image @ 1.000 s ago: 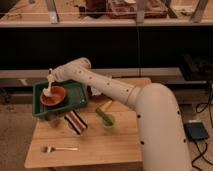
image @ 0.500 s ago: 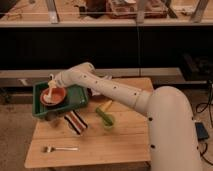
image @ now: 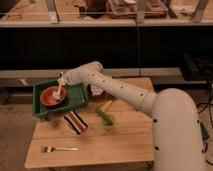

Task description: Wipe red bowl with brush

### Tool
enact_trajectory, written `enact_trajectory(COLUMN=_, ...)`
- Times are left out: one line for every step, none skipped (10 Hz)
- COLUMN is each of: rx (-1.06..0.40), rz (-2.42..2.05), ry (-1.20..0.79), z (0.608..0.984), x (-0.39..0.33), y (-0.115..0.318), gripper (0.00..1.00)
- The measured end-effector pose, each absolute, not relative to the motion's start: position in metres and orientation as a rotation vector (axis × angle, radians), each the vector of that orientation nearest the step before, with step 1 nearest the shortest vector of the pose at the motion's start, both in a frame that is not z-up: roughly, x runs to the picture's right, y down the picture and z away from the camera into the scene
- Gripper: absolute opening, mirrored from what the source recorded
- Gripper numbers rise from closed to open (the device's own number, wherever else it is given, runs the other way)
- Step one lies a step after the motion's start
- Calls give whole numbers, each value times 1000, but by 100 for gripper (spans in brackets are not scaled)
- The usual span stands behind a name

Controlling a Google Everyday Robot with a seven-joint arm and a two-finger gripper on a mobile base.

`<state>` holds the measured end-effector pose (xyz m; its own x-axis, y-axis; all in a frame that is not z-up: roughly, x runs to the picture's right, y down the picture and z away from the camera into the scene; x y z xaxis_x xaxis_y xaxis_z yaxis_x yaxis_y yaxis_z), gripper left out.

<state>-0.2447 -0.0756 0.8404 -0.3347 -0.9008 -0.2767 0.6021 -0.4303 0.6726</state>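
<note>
The red bowl (image: 50, 96) sits in a green tray (image: 76, 99) at the table's left side. My gripper (image: 63, 80) hangs over the bowl's right rim, at the end of the white arm that reaches in from the right. It is shut on the cream-white brush (image: 59, 90). The brush points down, and its head rests in the right part of the bowl.
The tray overhangs the wooden table's (image: 125, 142) left edge. A striped cloth (image: 75, 123) lies in front of it. A light green cup (image: 108, 122) and a yellow-green utensil (image: 104, 107) stand mid-table. A metal fork (image: 60, 148) lies near the front left edge.
The gripper has moved the brush across the bowl towards the right side.
</note>
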Motion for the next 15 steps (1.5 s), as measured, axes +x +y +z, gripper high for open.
enact_trajectory(rx=768, rz=-1913, ry=-549, z=849, x=-245, y=-87, gripper=0)
enact_trajectory(rx=763, rz=-1916, ry=-534, z=855, x=-247, y=-95, gripper=0)
enact_trajectory(rx=760, rz=-1922, ry=-521, z=860, x=-252, y=-104, gripper=0)
enact_trajectory(rx=763, rz=-1927, ry=-516, z=861, x=-260, y=-110, gripper=0)
enact_trajectory(rx=777, rz=-1932, ry=-521, z=858, x=-276, y=-112, gripper=0)
enact_trajectory(rx=789, rz=-1938, ry=-532, z=855, x=-288, y=-109, gripper=0)
enact_trajectory(rx=812, rz=-1943, ry=-553, z=844, x=-306, y=-102, gripper=0)
enact_trajectory(rx=827, rz=-1948, ry=-570, z=836, x=-315, y=-94, gripper=0)
enact_trajectory(rx=846, rz=-1955, ry=-591, z=825, x=-322, y=-83, gripper=0)
enact_trajectory(rx=858, rz=-1962, ry=-611, z=817, x=-325, y=-73, gripper=0)
enact_trajectory(rx=867, rz=-1970, ry=-627, z=809, x=-325, y=-62, gripper=0)
enact_trajectory(rx=871, rz=-1978, ry=-635, z=803, x=-321, y=-52, gripper=0)
enact_trajectory(rx=870, rz=-1976, ry=-636, z=799, x=-313, y=-47, gripper=0)
enact_trajectory(rx=861, rz=-1971, ry=-630, z=798, x=-302, y=-43, gripper=0)
enact_trajectory(rx=845, rz=-1962, ry=-615, z=801, x=-285, y=-45, gripper=0)
